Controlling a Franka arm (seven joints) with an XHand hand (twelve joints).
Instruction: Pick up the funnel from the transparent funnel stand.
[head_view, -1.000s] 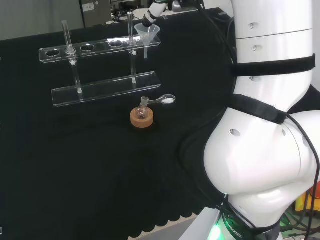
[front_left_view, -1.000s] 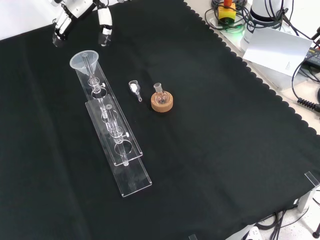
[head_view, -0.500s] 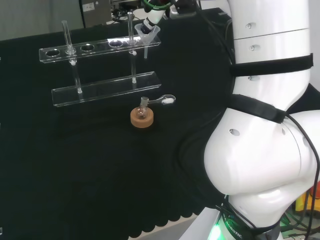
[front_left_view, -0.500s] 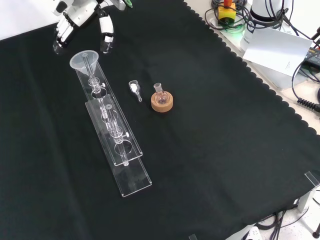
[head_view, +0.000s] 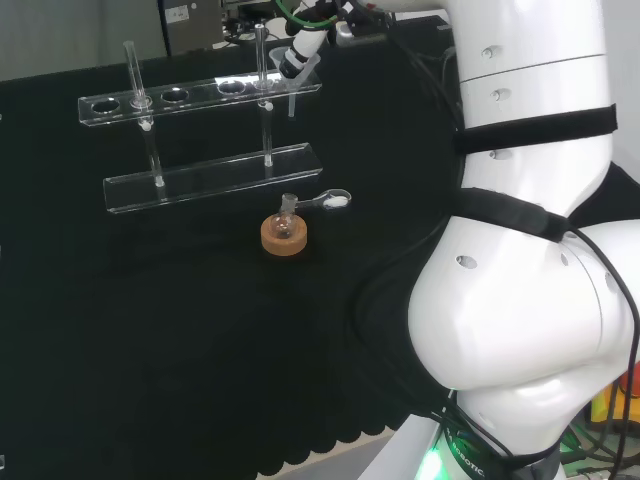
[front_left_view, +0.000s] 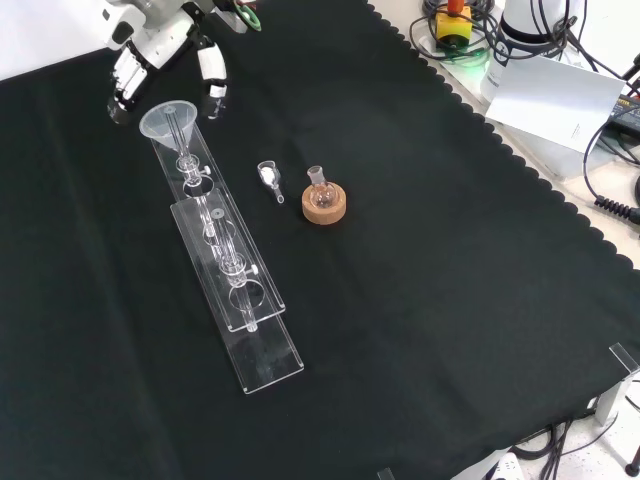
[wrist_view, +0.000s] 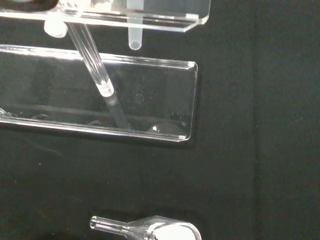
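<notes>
A clear plastic funnel (front_left_view: 168, 118) sits in the end hole of the transparent stand (front_left_view: 262, 357), its stem (wrist_view: 135, 37) hanging below the top shelf (wrist_view: 160, 16). In the front view the hand (front_left_view: 160, 40) hovers just beyond the funnel's rim. One finger (front_left_view: 125, 88) reaches down on its left and another finger (front_left_view: 214, 82) on its right. Neither touches the funnel, and nothing is held. In the head view the hand (head_view: 300, 45) is right above the funnel (head_view: 293, 78) at the stand's (head_view: 200, 90) right end.
A small round flask on a cork ring (front_left_view: 324, 205) and a small clear scoop with white powder (front_left_view: 268, 175) lie right of the stand in the front view. Upright glass rods (head_view: 133, 70) rise from the stand. Paper and cables (front_left_view: 550, 90) lie past the cloth's edge.
The hand has come down and closer to the funnel, so its fingers now flank the rim. The funnel and stand have not moved.
</notes>
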